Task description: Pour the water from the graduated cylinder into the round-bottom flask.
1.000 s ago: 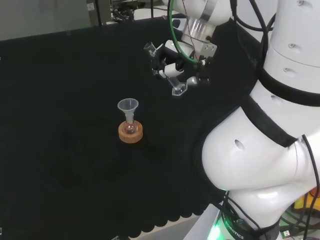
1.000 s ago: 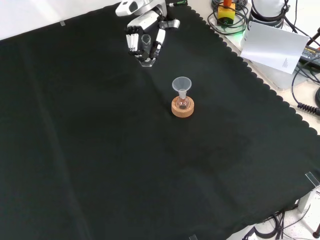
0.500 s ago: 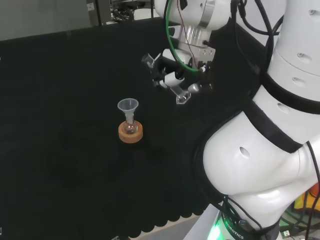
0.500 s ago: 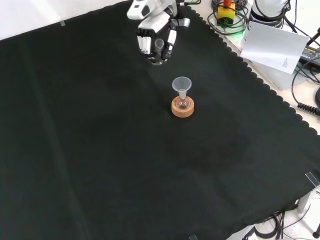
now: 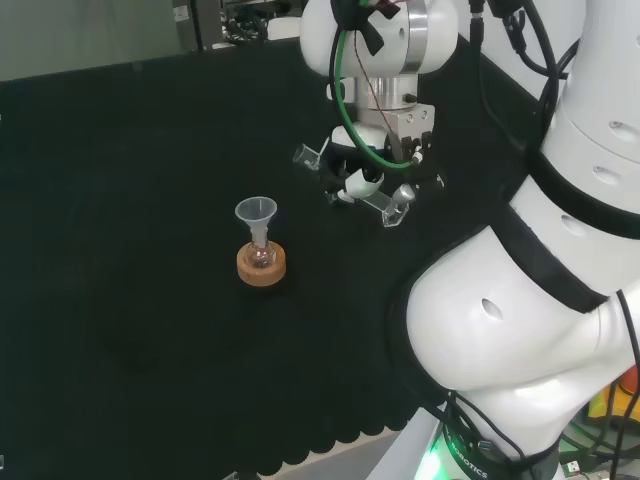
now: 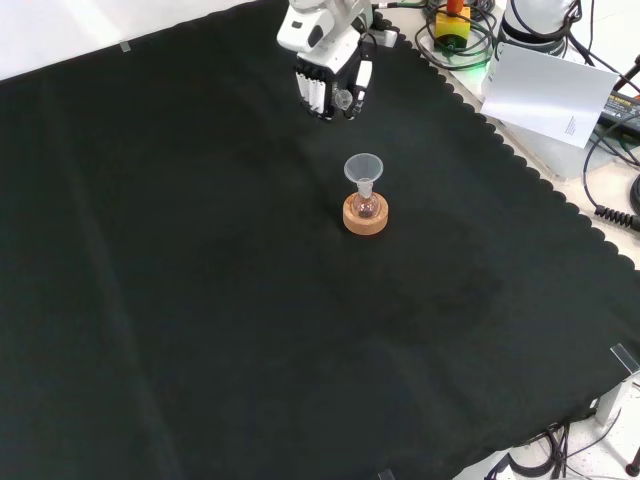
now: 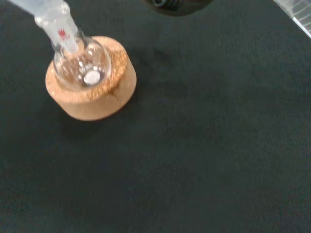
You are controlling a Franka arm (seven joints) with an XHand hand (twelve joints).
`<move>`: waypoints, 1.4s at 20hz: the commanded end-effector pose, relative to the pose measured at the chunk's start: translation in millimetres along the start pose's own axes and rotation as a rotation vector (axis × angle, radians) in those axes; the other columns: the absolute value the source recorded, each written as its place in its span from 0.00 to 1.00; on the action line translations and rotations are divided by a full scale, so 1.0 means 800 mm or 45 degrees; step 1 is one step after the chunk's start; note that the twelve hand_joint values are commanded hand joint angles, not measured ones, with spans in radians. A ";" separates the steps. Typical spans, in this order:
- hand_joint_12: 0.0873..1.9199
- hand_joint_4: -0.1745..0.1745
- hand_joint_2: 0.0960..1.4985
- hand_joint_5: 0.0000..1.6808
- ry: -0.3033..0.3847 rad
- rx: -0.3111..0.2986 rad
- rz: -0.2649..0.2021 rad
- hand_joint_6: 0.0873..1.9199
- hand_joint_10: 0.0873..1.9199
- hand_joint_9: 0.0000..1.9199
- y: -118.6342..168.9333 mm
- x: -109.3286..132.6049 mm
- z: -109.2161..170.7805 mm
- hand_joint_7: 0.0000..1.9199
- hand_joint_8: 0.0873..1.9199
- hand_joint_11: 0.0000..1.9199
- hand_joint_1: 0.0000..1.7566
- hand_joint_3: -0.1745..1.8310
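A small round-bottom flask point(image 5: 260, 256) sits in a cork ring point(image 5: 262, 268) mid-cloth, with a clear funnel point(image 5: 256, 212) in its neck. In the front view the flask point(image 6: 365, 204), ring point(image 6: 365, 220) and funnel point(image 6: 363, 167) stand below the hand point(image 6: 316, 88). The hand point(image 5: 352, 184) is shut on a clear graduated cylinder point(image 5: 385, 204), held above the cloth and tilted far over, its mouth toward the funnel. The cylinder point(image 6: 345, 98) pokes out between the fingers. Hand and cylinder are apart from the funnel. The wrist view looks down on the flask point(image 7: 81, 67) and ring point(image 7: 95, 99).
The arm's white links point(image 5: 520, 300) take up the head view's right. Past the cloth's scalloped edge point(image 6: 520, 165) in the front view lie a white sheet point(image 6: 545, 90) and cables point(image 6: 615, 150). Bare black cloth surrounds the flask.
The hand with the cylinder has moved rightward in both views, nearer the arm's links in the head view, and the cylinder lies flatter. Flask and funnel have not moved.
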State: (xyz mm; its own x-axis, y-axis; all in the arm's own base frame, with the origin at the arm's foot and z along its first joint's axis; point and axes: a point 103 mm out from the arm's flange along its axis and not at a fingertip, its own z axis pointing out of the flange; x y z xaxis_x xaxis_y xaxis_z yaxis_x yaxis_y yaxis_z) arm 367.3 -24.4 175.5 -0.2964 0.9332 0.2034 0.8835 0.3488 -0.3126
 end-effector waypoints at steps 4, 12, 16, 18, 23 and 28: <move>0.34 0.00 0.71 0.60 -0.104 0.095 -0.021 0.48 0.00 0.76 0.003 0.024 -0.003 0.54 0.46 0.67 0.72 0.09; 0.34 0.00 0.71 0.60 -0.254 0.209 0.011 0.48 0.00 0.76 0.017 0.038 0.000 0.54 0.47 0.67 0.72 0.09; 0.34 0.00 0.71 0.60 -0.327 0.241 0.023 0.48 0.00 0.76 0.023 0.044 0.000 0.54 0.47 0.67 0.72 0.09; 0.34 0.00 0.71 0.60 -0.361 0.254 0.026 0.48 0.00 0.76 0.026 0.047 0.000 0.54 0.47 0.67 0.72 0.09; 0.34 0.00 0.71 0.60 -0.432 0.288 0.037 0.48 0.00 0.76 0.030 0.052 -0.002 0.54 0.47 0.67 0.72 0.09; 0.34 0.00 0.71 0.60 -0.439 0.321 0.044 0.48 0.00 0.76 0.032 0.053 0.000 0.54 0.47 0.67 0.72 0.09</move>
State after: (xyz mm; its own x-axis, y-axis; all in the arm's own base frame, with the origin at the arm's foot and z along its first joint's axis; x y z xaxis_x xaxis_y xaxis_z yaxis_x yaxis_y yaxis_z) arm 387.6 36.6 235.7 -0.4017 0.9158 -0.0039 0.8659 0.3784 -0.3270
